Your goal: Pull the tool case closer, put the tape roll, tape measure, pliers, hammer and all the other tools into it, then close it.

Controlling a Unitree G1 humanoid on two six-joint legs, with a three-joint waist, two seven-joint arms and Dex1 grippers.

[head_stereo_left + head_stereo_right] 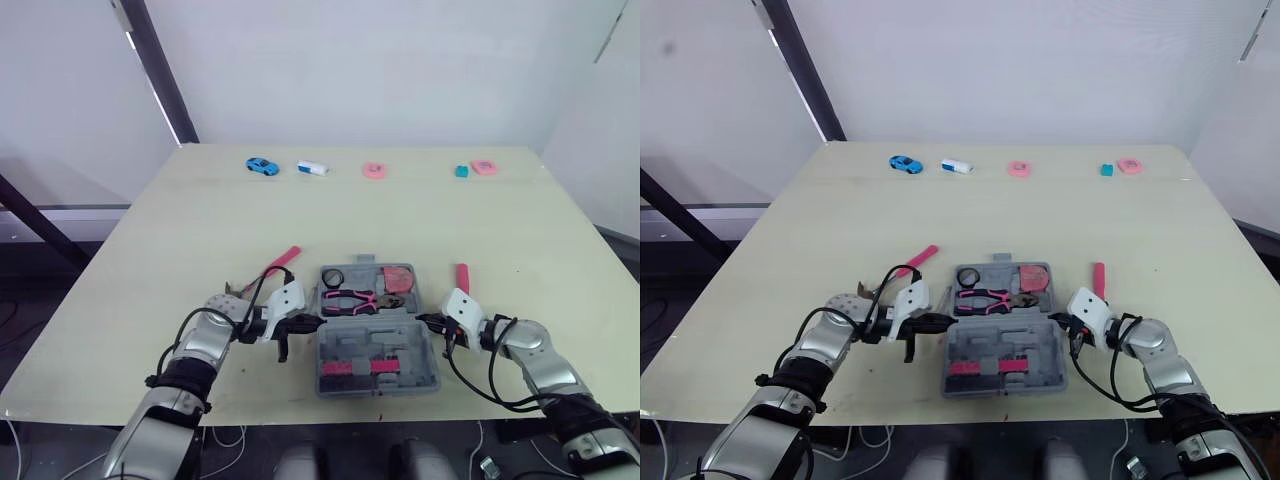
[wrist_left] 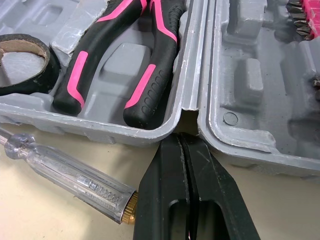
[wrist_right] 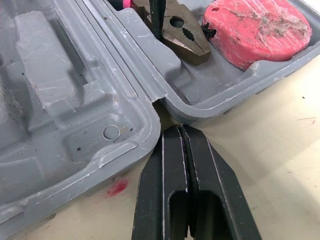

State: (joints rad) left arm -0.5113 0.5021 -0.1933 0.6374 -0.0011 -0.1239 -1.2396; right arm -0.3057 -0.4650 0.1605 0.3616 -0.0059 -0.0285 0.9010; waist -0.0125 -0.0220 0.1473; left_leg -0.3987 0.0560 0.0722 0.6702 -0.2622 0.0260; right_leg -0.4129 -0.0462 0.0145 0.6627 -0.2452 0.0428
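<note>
The grey tool case [image 1: 345,345] lies open near the table's front edge. Its far half holds a black tape roll [image 1: 332,276], pink-handled pliers [image 1: 350,300] and a pink tape measure [image 1: 398,277]. My left gripper [image 1: 308,324] is shut, its tip at the case's left hinge notch [image 2: 186,116]. My right gripper [image 1: 428,321] is shut too, its tip at the right hinge notch [image 3: 159,104]. A clear-handled screwdriver [image 2: 70,175] lies on the table beside the left gripper. One pink-handled tool [image 1: 283,260] lies left of the case, another [image 1: 462,275] to its right.
Along the table's far edge sit a blue toy car [image 1: 262,166], a white and blue block [image 1: 312,168], a pink ring [image 1: 374,171], a teal cube [image 1: 461,172] and a pink piece [image 1: 484,167]. The case's near half holds pink bit strips [image 1: 355,368].
</note>
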